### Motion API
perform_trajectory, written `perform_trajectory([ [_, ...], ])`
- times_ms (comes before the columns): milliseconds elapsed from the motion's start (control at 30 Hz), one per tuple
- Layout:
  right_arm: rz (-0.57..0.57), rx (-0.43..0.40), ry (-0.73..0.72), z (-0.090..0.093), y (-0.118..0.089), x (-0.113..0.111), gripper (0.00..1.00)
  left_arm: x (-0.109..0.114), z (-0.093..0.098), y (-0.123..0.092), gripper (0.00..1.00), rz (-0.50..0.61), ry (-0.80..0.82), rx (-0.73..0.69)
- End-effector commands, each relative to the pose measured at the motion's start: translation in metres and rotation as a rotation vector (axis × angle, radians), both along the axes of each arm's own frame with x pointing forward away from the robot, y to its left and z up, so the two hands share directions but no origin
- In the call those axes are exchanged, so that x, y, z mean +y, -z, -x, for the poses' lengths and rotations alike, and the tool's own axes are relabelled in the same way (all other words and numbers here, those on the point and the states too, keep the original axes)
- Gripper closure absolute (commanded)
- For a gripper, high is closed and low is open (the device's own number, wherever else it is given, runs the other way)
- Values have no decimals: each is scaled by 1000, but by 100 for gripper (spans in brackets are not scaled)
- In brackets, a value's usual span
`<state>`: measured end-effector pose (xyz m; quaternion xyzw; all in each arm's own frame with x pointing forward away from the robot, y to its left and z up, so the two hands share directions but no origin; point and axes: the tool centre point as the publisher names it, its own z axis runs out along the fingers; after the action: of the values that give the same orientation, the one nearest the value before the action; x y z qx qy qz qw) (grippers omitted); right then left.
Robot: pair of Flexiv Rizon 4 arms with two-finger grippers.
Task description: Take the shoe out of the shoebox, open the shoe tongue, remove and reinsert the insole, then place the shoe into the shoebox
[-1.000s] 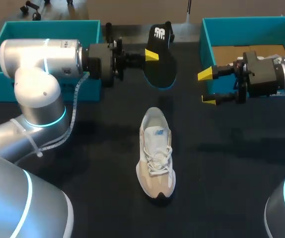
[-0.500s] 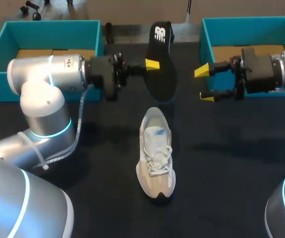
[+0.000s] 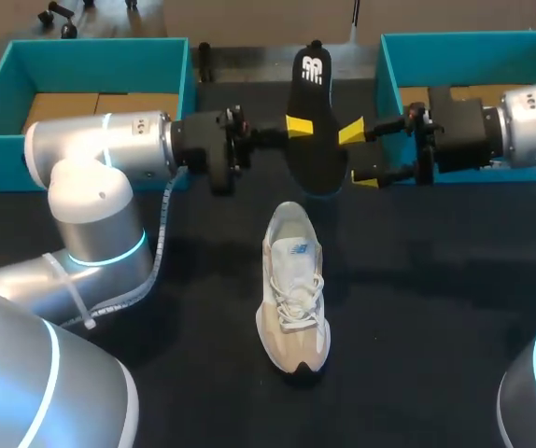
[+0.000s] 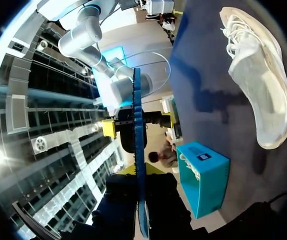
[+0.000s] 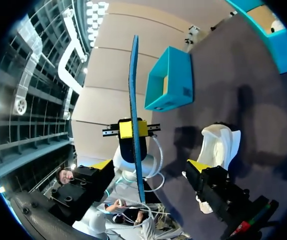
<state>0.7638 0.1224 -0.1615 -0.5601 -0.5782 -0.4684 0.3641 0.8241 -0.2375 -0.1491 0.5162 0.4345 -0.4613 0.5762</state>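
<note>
A black insole with a blue underside hangs upright over the table's far middle, pinched at its edge by my left gripper, which is shut on it. My right gripper stands open at the insole's other side. In the right wrist view the insole shows edge-on between the spread fingers of that gripper, touching neither. The left wrist view also has the insole edge-on. The white and beige shoe lies on the dark table, below and nearer than the insole, and shows as the shoe beside the right fingers.
A teal shoebox stands at the far left behind my left arm. A second teal shoebox stands at the far right behind my right arm. Dark tabletop spreads around the shoe.
My left arm has carried the insole to the right and a little nearer. My right gripper has moved left until its fingers flank the insole.
</note>
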Motion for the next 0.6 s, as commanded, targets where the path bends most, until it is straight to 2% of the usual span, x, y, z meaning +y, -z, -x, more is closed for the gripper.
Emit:
perform_trajectory([
  [33, -1, -1, -5, -6, 2, 8, 27, -6, 2, 2, 100, 2, -1, 10],
  [100, -6, -4, -8, -8, 2, 10, 39, -8, 4, 4, 100, -4, 4, 18],
  [233, -12, -9, -22, -12, 2, 14, 43, -12, 5, 6, 100, -4, 8, 29],
  [267, -17, -12, -24, -13, 3, 15, 50, -12, 5, 5, 100, -4, 7, 30],
  [500, -29, -13, -45, -15, 3, 25, 53, -12, 0, 6, 100, 7, -4, 34],
  [600, -32, -14, -47, -15, 3, 26, 58, -14, 0, 6, 100, 11, -1, 43],
])
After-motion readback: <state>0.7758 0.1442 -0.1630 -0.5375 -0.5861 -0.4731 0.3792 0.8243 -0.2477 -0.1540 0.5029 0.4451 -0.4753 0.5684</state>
